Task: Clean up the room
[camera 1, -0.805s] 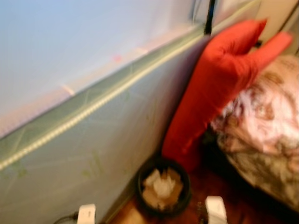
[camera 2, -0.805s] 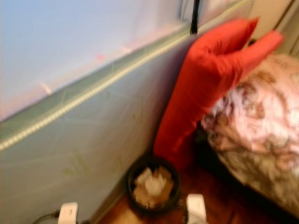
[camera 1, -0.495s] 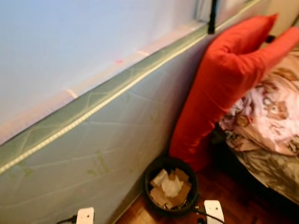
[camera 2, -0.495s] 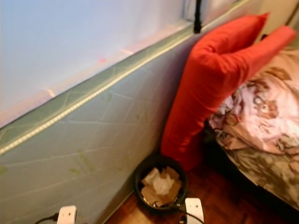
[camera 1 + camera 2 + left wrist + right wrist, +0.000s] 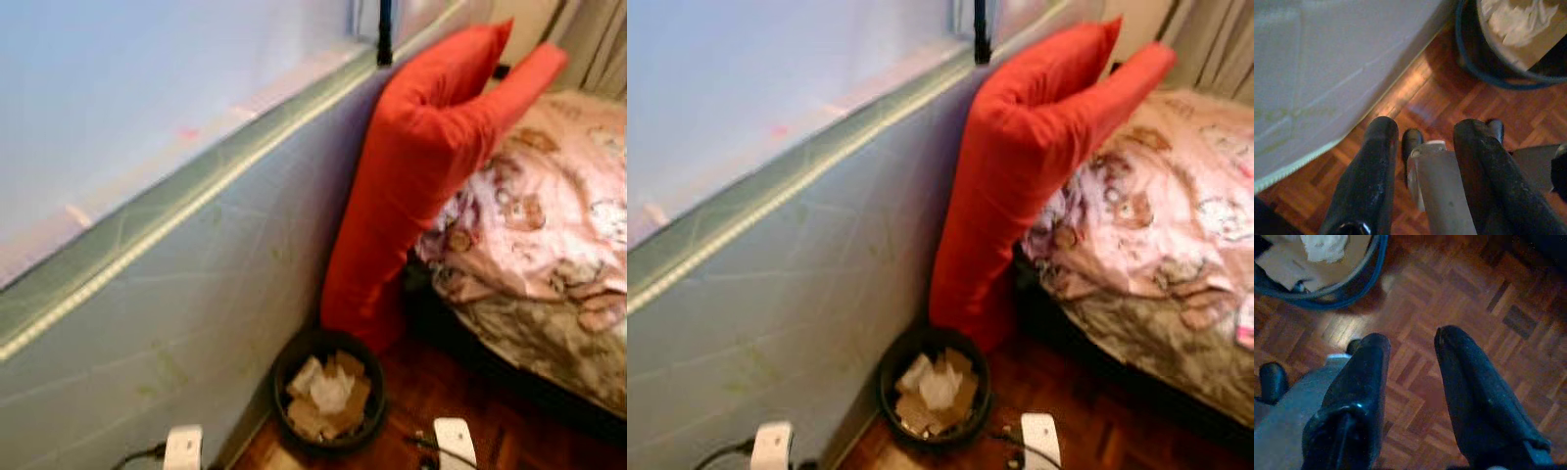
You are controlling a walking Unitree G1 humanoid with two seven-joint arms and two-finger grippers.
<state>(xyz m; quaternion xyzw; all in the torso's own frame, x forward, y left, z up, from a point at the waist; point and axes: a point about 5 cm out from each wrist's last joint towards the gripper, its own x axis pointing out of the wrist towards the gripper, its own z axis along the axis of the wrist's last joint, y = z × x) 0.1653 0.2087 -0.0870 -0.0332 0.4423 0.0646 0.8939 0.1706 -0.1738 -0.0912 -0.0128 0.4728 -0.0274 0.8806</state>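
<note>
A pale mattress (image 5: 176,294) is standing on its edge along the robot's left, its green piped border running diagonally upward, which is keeping the floor beside it free as a narrow aisle. Low at the left, the left end effector (image 5: 1422,147) is hanging idle over the parquet floor (image 5: 1459,298), its two black fingers (image 5: 1376,161) sitting apart with nothing between them; it is pointing down beside the foot of the mattress, with the bin's rim showing just ahead of it.

In the middle, a black waste bin (image 5: 328,397) is sitting on the floor, tucked into the corner where the mattress meets the red cushion, likely so it is out of the walkway. It is already holding crumpled paper and cardboard scraps (image 5: 325,392), heaped close to the rim. Above it, the long red cushion (image 5: 411,186) is leaning upright against the mattress, its top folding over towards the bed.

Further right, the right end effector (image 5: 1410,382) is also hanging empty over bare parquet, fingers spread, with the bin just beside it. At the far right, a bed (image 5: 549,323) is carrying a rumpled patterned blanket (image 5: 539,225), which seems the most obvious thing left to tidy.
</note>
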